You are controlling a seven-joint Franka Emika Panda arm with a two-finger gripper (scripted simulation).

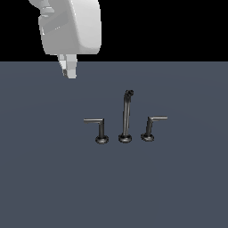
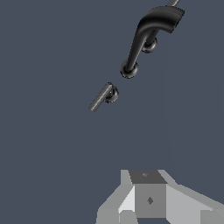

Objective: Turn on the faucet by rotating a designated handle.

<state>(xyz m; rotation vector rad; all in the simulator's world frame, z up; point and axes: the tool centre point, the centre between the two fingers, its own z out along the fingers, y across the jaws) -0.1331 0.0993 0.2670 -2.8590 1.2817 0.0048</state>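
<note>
The faucet stands on the dark grey floor, with its tall thin spout [image 1: 126, 116] in the middle. The handle [image 1: 101, 128] has a straight upright stem and a thin bar pointing to the exterior view's left. The other lever [image 1: 151, 127], with a leaning stem, stands to the spout's right. My gripper [image 1: 69, 72] hangs high above and far to the left of the handle, touching nothing, its fingers together and empty. In the wrist view the gripper [image 2: 149, 194] is apart from the handle [image 2: 104, 96] and the spout [image 2: 146, 33].
The grey floor [image 1: 53, 178] spreads flat around the faucet. The other lever's base [image 2: 150, 45] shows partly behind the spout in the wrist view.
</note>
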